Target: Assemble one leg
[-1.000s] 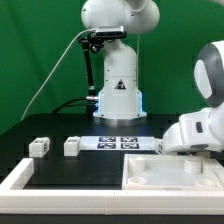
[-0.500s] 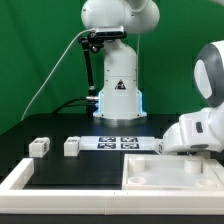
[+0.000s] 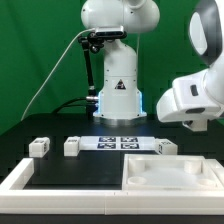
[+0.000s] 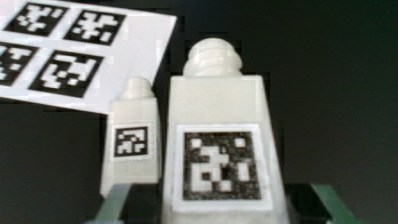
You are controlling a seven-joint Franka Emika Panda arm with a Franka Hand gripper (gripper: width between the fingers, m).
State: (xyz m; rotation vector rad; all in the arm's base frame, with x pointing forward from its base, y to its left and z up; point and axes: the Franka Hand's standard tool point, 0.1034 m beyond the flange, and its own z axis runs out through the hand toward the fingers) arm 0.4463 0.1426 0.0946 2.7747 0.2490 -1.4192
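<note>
- Fingers (image 4: 132,200) press against both flanks of the leg (image 4: 217,135), low on its body; the gripper (image 4: 217,203) reads as clamped on it, with no gap visible in the wrist view
- Leg is held roughly level, tag facing the wrist camera, ribbed tip pointing away from the palm; in the exterior view its end shows below the hand, which hangs above the table at the exterior view's right
- Second leg (image 4: 134,125) lies flat just beside the held one, not touching it, with the marker board (image 4: 71,45) beyond
- Tabletop (image 3: 172,176) lies below and nearer the camera; third leg (image 3: 72,147) and fourth leg (image 3: 39,147) lie flat well apart, toward the exterior view's left
- Risk: the grip sits near one end, so the leg may pivot between the pads in transit and meet the tabletop tilted, then jam
- Risk: a low swing could knock the second leg out of place, since it lies so close
</note>
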